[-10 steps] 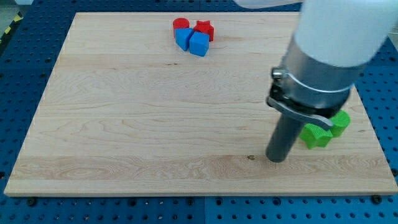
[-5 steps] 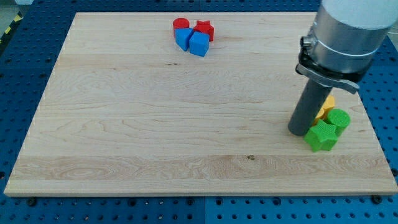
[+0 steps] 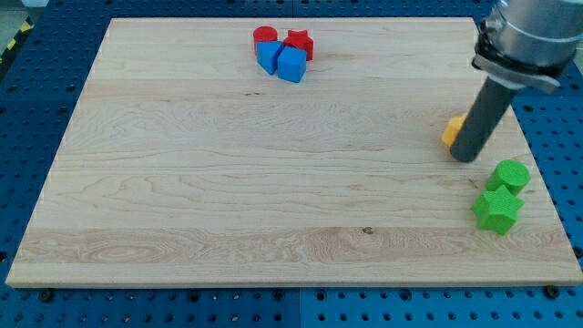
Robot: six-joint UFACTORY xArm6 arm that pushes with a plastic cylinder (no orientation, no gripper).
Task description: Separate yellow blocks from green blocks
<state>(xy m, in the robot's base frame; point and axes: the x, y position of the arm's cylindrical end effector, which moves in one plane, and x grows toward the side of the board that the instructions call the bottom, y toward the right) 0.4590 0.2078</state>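
My tip [image 3: 466,156] rests on the board at the view's right. A yellow block [image 3: 453,130] sits right behind the rod, mostly hidden by it, only its left part showing; its shape cannot be made out. A green cylinder [image 3: 508,175] lies to the lower right of my tip, and a green star-shaped block [image 3: 496,210] touches it just below. The tip stands between the yellow block above and the two green blocks below, apart from the green ones.
Two red blocks [image 3: 265,36] [image 3: 299,42] and two blue blocks [image 3: 268,56] [image 3: 291,65] cluster at the board's top centre. The wooden board's right edge [image 3: 539,173] runs close to the green blocks.
My tip moved up and to the right, from the lower right area to above the green blocks. The yellow block has moved up and away from the green pair.
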